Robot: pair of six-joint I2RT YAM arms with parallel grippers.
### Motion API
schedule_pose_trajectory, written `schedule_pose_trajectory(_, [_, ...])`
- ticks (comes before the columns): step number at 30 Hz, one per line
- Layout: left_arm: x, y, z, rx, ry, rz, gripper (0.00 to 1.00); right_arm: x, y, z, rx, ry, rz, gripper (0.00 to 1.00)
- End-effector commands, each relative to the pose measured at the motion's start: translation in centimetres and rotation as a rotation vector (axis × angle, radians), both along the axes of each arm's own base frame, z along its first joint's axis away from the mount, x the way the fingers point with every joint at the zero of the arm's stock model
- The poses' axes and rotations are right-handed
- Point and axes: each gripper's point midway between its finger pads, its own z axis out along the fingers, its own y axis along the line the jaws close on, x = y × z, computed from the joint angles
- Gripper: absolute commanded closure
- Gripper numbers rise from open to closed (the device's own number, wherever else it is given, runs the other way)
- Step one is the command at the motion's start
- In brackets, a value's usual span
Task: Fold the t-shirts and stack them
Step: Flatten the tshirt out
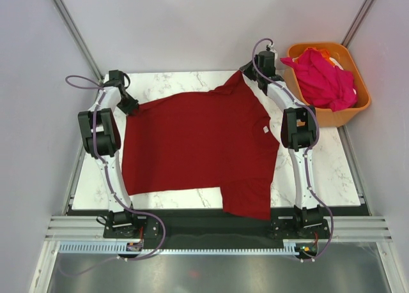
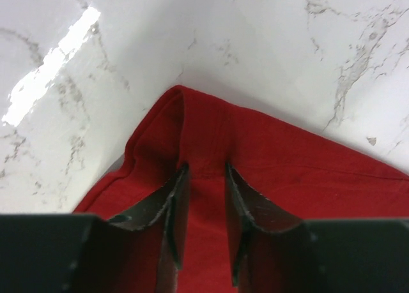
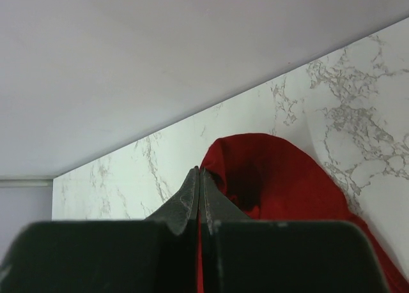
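The crimson t-shirt [image 1: 198, 146] is lying collar-rightward; the right gripper [image 3: 200, 178] is pinching its far corner, the left gripper [image 2: 204, 197] gaping over its edge.

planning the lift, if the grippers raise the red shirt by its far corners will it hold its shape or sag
Likely sag: the red t-shirt lies limp, its near edge already draping over the table front. It is probably light, thin cloth bunching at the right gripper, which is pinched shut on it. The left gripper stands open over its corner, so a one-sided lift would probably skew it.
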Motion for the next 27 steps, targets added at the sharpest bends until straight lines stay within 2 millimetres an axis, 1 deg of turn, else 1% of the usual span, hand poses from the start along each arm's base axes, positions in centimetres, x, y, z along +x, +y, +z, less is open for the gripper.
schedule_pose_trajectory(1, [-0.1, 0.8, 3.2, 0.04, -0.051, 0.045, 0.62, -0.3, 0.7, 4.3, 0.011, -0.077, 0.026, 1.0])
schedule_pose_trajectory(2, [-0.1, 0.9, 3.2, 0.043, -0.05, 0.046, 0.59, -0.3, 0.8, 4.1, 0.013, -0.071, 0.03, 1.0])
schedule_pose_trajectory(3, [0.0, 0.9, 3.2, 0.043, -0.053, 0.048, 0.54, -0.3, 0.9, 4.0, 0.016, -0.071, 0.03, 1.0])
schedule_pose_trajectory(5, [0.2, 0.6, 3.5, 0.027, -0.062, 0.04, 0.51, -0.4, 0.8, 3.8, 0.016, -0.066, 0.03, 1.0])
schedule_pose_trajectory(6, [0.4, 0.5, 4.0, 0.023, -0.075, 0.038, 0.44, -0.5, 0.9, 3.7, 0.011, -0.063, 0.033, 1.0])
schedule_pose_trajectory(8, [0.7, 0.6, 5.0, 0.03, -0.098, 0.037, 0.41, -0.5, 0.7, 3.8, 0.006, -0.064, 0.032, 1.0])
schedule_pose_trajectory(10, [1.0, 0.9, 5.4, 0.044, -0.11, 0.04, 0.42, -0.6, 0.8, 3.7, 0.004, -0.061, 0.032, 1.0])
schedule_pose_trajectory(12, [1.0, 1.0, 5.2, 0.048, -0.105, 0.041, 0.44, -0.6, 0.8, 3.9, 0.003, -0.066, 0.033, 1.0])
schedule_pose_trajectory(13, [1.0, 1.0, 4.9, 0.048, -0.1, 0.041, 0.45, -0.6, 0.7, 3.6, 0.003, -0.062, 0.032, 1.0])
schedule_pose_trajectory(15, [1.1, 1.1, 4.5, 0.052, -0.094, 0.044, 0.48, -0.6, 0.8, 3.7, 0.002, -0.064, 0.034, 1.0])
schedule_pose_trajectory(18, [1.1, 1.3, 3.7, 0.063, -0.079, 0.043, 0.51, -0.6, 0.4, 3.7, -0.003, -0.062, 0.03, 1.0])
schedule_pose_trajectory(24, [0.9, 1.3, 2.3, 0.058, -0.052, 0.047, 0.54, -0.6, -0.5, 3.1, -0.004, -0.049, 0.017, 1.0])
schedule_pose_trajectory(27, [0.9, 1.0, 1.6, 0.048, -0.043, 0.047, 0.56, -0.6, -0.6, 3.0, -0.005, -0.048, 0.018, 1.0])
